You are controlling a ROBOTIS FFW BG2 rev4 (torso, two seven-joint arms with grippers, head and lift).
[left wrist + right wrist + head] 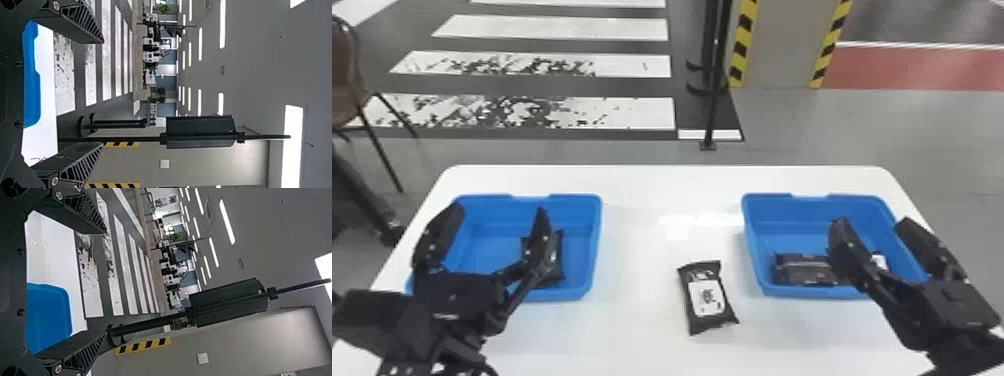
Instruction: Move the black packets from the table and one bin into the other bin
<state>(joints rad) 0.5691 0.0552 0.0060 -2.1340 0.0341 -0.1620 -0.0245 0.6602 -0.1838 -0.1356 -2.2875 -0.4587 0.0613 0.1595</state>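
In the head view my left gripper (494,220) is open over the left blue bin (482,215), its fingers wide apart with nothing between them. My right gripper (874,230) stands open over the right blue bin (767,215). A black packet (558,255) lies in the left bin, partly behind a left finger. Another black packet (804,270) lies in the right bin, with a whitish item (879,260) near it. On the table between the bins rests a black packet with a white label (707,297). The wrist views show the left gripper (100,92) and right gripper (103,282) open.
The white table (652,190) carries both bins, one on each side. Beyond its far edge stand a thin black pole (714,100) and a pillar with yellow-black stripes (777,45). A chair (347,85) is at the far left.
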